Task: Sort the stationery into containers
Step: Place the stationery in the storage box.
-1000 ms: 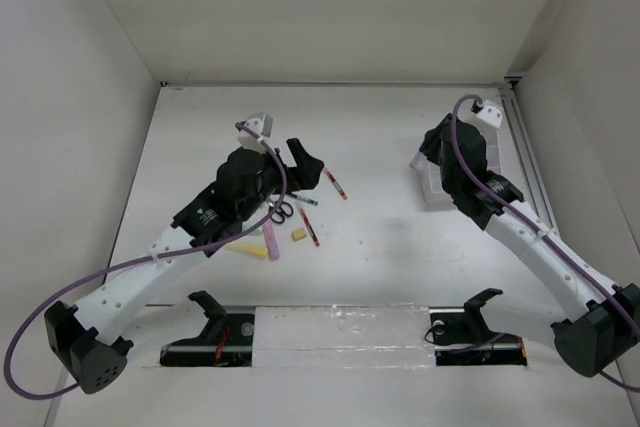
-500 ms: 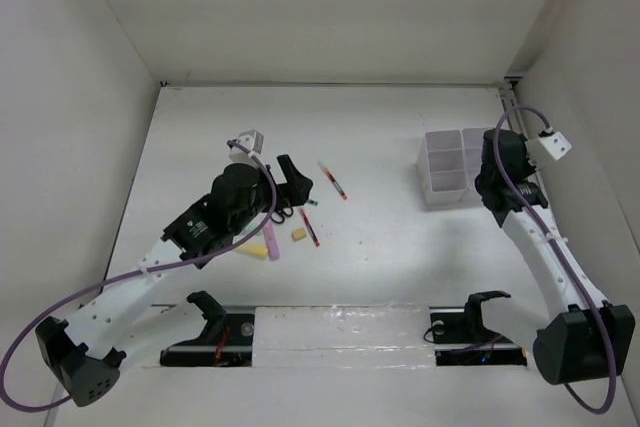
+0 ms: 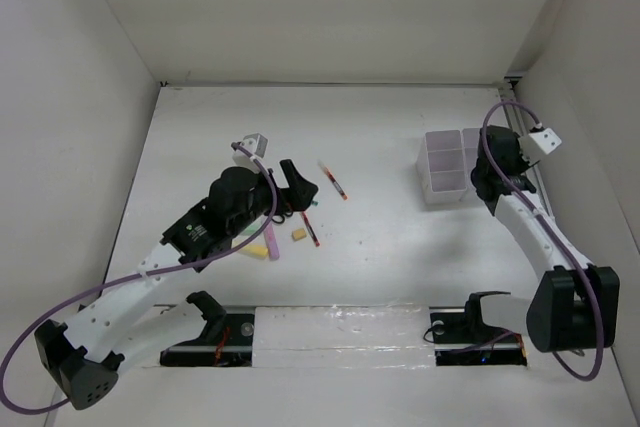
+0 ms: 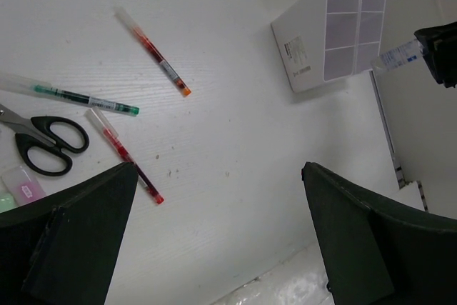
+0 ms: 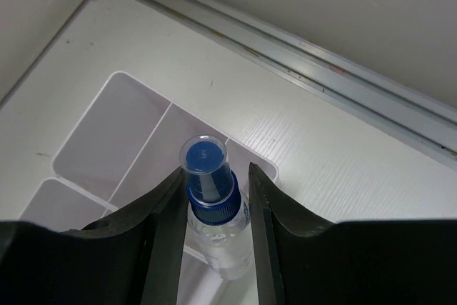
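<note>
My right gripper (image 5: 214, 176) is shut on the blue-capped clear tube (image 5: 212, 208), holding it over the corner compartment of the white divided box (image 5: 107, 126) on the side toward the rail. In the top view that gripper (image 3: 487, 175) is at the box's (image 3: 445, 169) right edge. My left gripper (image 4: 218, 176) is open and empty above the table, near the black-handled scissors (image 4: 46, 144), a green pen (image 4: 78, 96) and two red pens (image 4: 125, 155) (image 4: 153, 51). The top view shows a tan eraser (image 3: 298, 235), a pink marker (image 3: 271, 239) and a yellow marker (image 3: 252, 249).
A metal rail (image 5: 300, 55) runs along the table's right edge just past the box. White walls close the table on three sides. A pink marker (image 4: 25, 183) lies by the scissors. The box also shows in the left wrist view (image 4: 332, 33).
My right gripper, with the tube in it, has swung from over the box to its right edge, uncovering the box. My left arm has drawn back slightly toward the near left.
</note>
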You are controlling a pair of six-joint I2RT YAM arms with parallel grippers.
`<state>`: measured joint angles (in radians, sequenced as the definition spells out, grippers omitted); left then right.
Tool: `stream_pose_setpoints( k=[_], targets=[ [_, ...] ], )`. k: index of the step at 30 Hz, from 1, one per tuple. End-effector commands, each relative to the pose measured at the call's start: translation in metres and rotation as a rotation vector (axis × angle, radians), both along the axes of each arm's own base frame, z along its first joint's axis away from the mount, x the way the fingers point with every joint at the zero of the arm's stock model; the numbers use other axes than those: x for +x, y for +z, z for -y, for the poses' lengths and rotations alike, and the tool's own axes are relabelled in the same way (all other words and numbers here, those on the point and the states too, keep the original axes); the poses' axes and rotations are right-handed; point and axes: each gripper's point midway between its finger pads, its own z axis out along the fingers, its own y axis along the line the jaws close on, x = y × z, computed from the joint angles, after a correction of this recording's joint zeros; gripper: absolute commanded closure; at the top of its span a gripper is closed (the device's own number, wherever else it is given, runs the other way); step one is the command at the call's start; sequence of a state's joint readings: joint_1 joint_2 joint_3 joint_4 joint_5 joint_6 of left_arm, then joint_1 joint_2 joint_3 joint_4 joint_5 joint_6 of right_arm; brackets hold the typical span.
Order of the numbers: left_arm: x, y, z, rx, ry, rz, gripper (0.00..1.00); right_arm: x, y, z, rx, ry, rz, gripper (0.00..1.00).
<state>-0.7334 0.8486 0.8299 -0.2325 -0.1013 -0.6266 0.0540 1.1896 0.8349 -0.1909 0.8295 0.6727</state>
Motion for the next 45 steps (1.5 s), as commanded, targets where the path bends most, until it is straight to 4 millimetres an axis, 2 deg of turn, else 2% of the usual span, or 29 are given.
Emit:
stream_pose_setpoints(
  k=[1,3,4,10,12,17,20,24,32,39,45],
  targets=[
    [-0.002,0.008,0.007,-0.025,-0.041,0.036,0.0,0.021,0.034,0.014,-0.021,-0.033,0.108,1.0],
    [-0.001,0.01,0.008,-0.031,-0.041,0.043,0.0,0.027,0.028,0.012,-0.023,-0.02,0.095,1.0],
    [-0.002,0.013,0.007,-0.037,-0.041,0.05,0.0,0.031,0.033,0.014,-0.025,-0.015,0.121,1.0],
    [-0.003,0.015,0.009,-0.041,-0.062,0.057,0.0,0.034,0.022,0.019,-0.007,-0.003,0.119,1.0],
    [-0.003,0.014,0.012,-0.043,-0.07,0.055,0.0,0.037,0.029,0.019,-0.007,-0.003,0.153,1.0],
    [-0.004,0.016,0.015,-0.047,-0.091,0.063,0.0,0.043,0.011,0.02,-0.028,0.008,0.097,1.0],
    [-0.006,0.025,0.013,-0.066,-0.091,0.087,0.0,0.043,0.006,0.024,-0.028,-0.001,0.086,1.0],
    [-0.007,0.025,0.014,-0.069,-0.099,0.085,0.0,0.047,-0.002,0.024,-0.022,-0.004,0.074,1.0],
    [-0.007,0.025,0.014,-0.062,-0.102,0.09,0.0,0.04,-0.02,0.026,-0.005,-0.036,0.056,1.0],
    [-0.007,0.024,0.017,-0.065,-0.112,0.088,0.0,0.035,-0.033,0.025,0.017,-0.049,0.028,0.89],
    [-0.006,0.026,0.015,-0.062,-0.104,0.09,0.0,0.035,-0.033,0.012,0.014,-0.028,0.034,0.6]
  ],
)
